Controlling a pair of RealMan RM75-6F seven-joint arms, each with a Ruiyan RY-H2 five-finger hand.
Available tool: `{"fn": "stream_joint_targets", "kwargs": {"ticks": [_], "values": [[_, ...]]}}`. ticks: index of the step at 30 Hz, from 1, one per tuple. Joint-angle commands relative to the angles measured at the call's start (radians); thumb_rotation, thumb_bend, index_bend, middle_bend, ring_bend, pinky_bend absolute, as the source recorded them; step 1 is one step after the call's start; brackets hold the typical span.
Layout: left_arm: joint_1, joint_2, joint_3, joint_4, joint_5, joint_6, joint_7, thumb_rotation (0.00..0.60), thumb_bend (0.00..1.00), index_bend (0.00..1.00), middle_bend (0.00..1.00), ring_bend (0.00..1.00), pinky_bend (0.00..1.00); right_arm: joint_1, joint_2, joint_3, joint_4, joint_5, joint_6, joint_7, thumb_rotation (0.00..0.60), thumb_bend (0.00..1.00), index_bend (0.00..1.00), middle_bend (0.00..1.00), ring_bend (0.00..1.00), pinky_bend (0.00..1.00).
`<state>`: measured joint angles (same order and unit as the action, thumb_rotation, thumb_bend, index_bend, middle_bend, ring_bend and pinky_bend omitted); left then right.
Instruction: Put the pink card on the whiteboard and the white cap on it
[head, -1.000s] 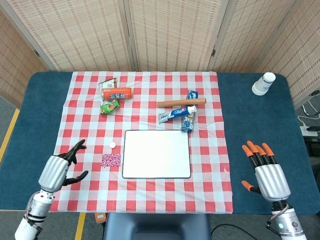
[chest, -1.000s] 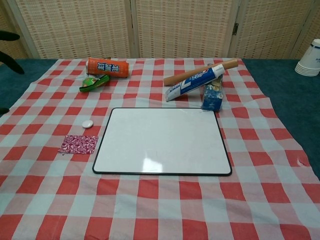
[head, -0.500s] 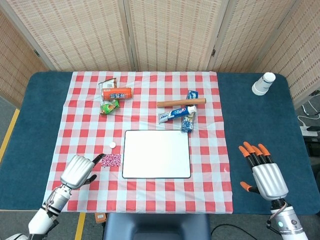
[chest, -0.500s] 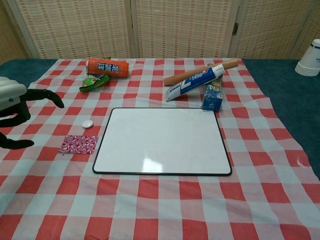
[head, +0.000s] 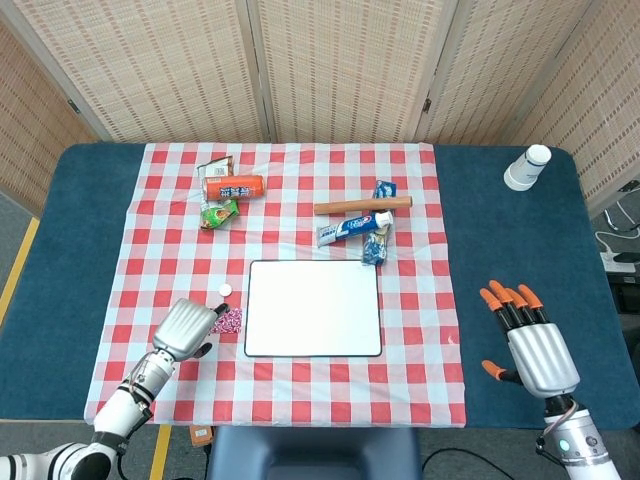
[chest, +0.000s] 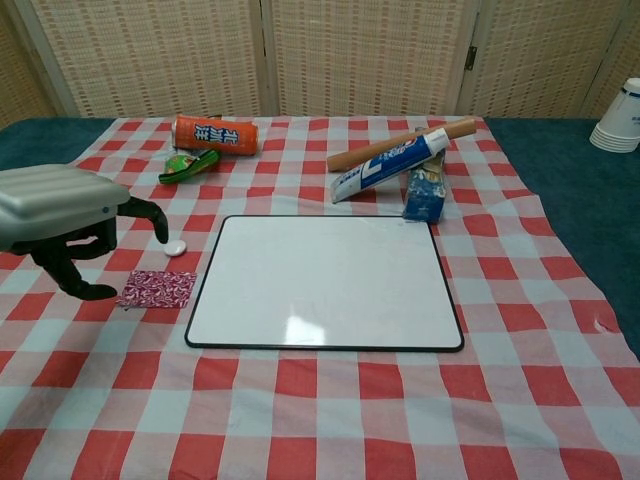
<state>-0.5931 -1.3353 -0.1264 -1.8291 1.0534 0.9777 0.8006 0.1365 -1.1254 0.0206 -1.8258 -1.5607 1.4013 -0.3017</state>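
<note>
— Where is the left hand (chest: 60, 215)?

— I have it low over the checked cloth (head: 300, 400), just left of the pink card (chest: 157, 288). Its dark fingers (chest: 150, 215) are spread and curved downward with nothing in them; one fingertip hangs close to the white cap (chest: 175, 247), and the thumb sits near the card's left edge. From the chest view I cannot tell whether any finger touches the cloth.

— And the card itself?

— It lies flat on the cloth, just beside the left edge of the whiteboard (chest: 325, 283), not on it. In the head view my hand partly covers it. The cap sits on the cloth just behind the card, near the board's upper left corner. The board's surface carries neither of them.

— Your right hand (head: 530, 345)?

— I see it only from the head view. It rests over the blue worktop (head: 520, 250) well to the right of the cloth, palm down, orange-tipped fingers spread and holding nothing.

— What else is around?

— Behind the board lie a blue packet (chest: 424, 192), a toothpaste tube (chest: 390, 165) and a wooden rolling pin (chest: 400, 145), bunched together. Further left are an orange can (chest: 215, 133) on its side and a green packet (chest: 187, 164). Stacked paper cups (head: 527, 167) stand at the far right corner.
</note>
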Motion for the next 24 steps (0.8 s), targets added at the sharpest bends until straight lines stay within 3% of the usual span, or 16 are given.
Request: {"fn": "stream_joint_targets", "kwargs": {"ticks": [1, 6, 24], "values": [[-0.031, -0.061, -0.006, 0.056, -0.075, 0.022, 0.027, 0.6, 0.26, 0.28, 0.9, 1.0, 0.96, 0.002, 0.0, 0.001, -0.001, 0.004, -0.004, -0.001, 0.562, 0.0, 0.0, 0.0, 0.0, 0.08], [-0.056, -0.115, -0.027, 0.082, -0.212, 0.043, 0.022, 0.6, 0.26, 0.26, 0.9, 1.0, 0.96, 0.005, 0.0, 0.003, -0.002, 0.014, -0.012, -0.005, 0.561, 0.0, 0.0, 0.0, 0.0, 0.08], [-0.109, -0.152, -0.01, 0.106, -0.398, 0.077, 0.018, 0.6, 0.24, 0.26, 0.9, 1.0, 0.96, 0.01, 0.004, 0.005, -0.004, 0.023, -0.018, 0.002, 0.562, 0.0, 0.0, 0.0, 0.0, 0.08]]}}
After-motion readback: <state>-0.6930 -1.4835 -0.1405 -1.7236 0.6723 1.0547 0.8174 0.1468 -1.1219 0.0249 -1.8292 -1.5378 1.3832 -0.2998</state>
